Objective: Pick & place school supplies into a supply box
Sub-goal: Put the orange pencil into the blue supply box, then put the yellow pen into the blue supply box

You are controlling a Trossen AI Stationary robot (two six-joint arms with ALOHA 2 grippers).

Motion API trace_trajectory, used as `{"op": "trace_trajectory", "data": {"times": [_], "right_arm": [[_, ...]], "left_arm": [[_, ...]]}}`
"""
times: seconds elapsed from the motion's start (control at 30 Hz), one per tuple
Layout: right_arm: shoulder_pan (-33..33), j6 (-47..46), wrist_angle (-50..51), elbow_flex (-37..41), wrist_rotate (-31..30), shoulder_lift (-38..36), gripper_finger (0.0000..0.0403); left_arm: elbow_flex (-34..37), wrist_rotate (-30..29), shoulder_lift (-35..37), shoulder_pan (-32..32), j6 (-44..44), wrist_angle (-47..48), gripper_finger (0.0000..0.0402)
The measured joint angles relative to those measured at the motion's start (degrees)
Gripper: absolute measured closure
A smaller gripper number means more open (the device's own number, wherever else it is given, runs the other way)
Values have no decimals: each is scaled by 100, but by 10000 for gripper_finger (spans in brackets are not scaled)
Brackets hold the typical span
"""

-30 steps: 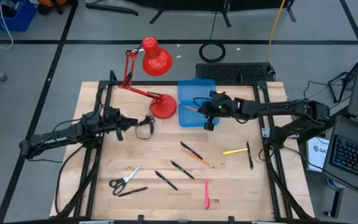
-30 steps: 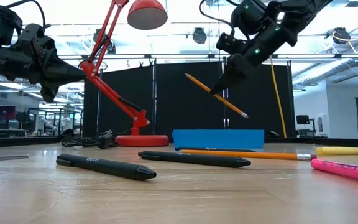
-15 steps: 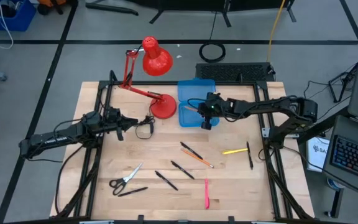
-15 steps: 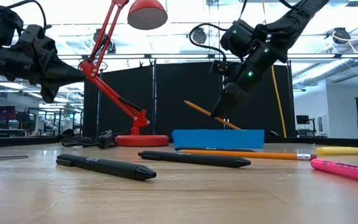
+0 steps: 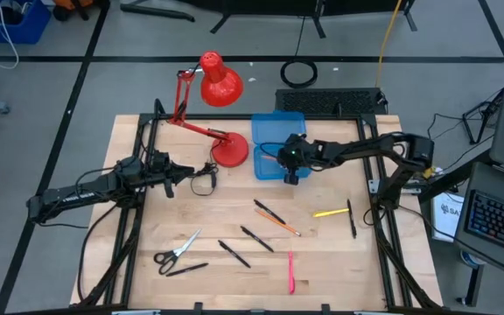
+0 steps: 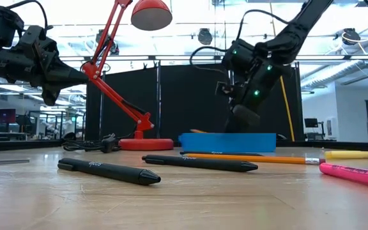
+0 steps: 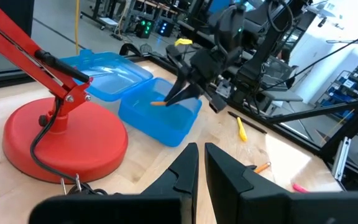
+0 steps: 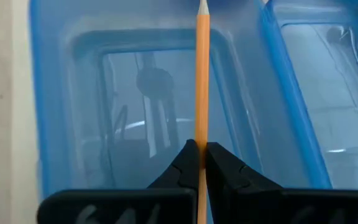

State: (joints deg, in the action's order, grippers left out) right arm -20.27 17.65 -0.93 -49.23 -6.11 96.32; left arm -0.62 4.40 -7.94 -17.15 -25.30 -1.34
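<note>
An orange pencil (image 8: 202, 81), light, stiff and slim, was clamped near its middle by the right tool (image 8: 199, 163), reaching ahead into the open blue pencil case (image 8: 61, 93) directly beneath. The left tool (image 7: 199, 163) waited empty, nearly shut, beside the red lamp (image 7: 55, 140).

Orange pencil (image 8: 202, 81) pinched in the right gripper (image 8: 199, 163), pointing ahead over the open blue pencil case (image 8: 61, 93) beneath it.
</note>
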Motion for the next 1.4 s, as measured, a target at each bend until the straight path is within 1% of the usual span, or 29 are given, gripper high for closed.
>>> {"op": "trace_trajectory", "data": {"times": [0.17, 0.43, 0.6, 0.77, 0.93, 1.17, 1.27, 1.4], "right_arm": [[-2, 54, -19, 0, 25, 38, 391], [0, 156, -93, 0, 32, 38, 339], [0, 192, -146, 0, 11, 36, 314], [12, 259, -538, 0, -2, -17, 302], [126, 275, -852, 0, -9, -113, 303], [554, -54, -784, 0, -11, -559, 305], [874, -242, -712, 0, -46, -791, 306], [1424, -677, -485, -52, -322, -993, 307]], "left_arm": [[0, -1, -5, -2, 103, -1, 371], [2, -2, -5, -2, 110, -4, 371], [2, 0, -5, -2, 79, -9, 371], [7, -19, -5, -1, 114, -64, 371], [7, -26, -5, -2, 145, -139, 371], [7, 0, -5, 0, 280, -77, 371], [7, 0, -5, 0, 364, -62, 371], [7, -9, -8, -1, 383, -19, 371]]}}
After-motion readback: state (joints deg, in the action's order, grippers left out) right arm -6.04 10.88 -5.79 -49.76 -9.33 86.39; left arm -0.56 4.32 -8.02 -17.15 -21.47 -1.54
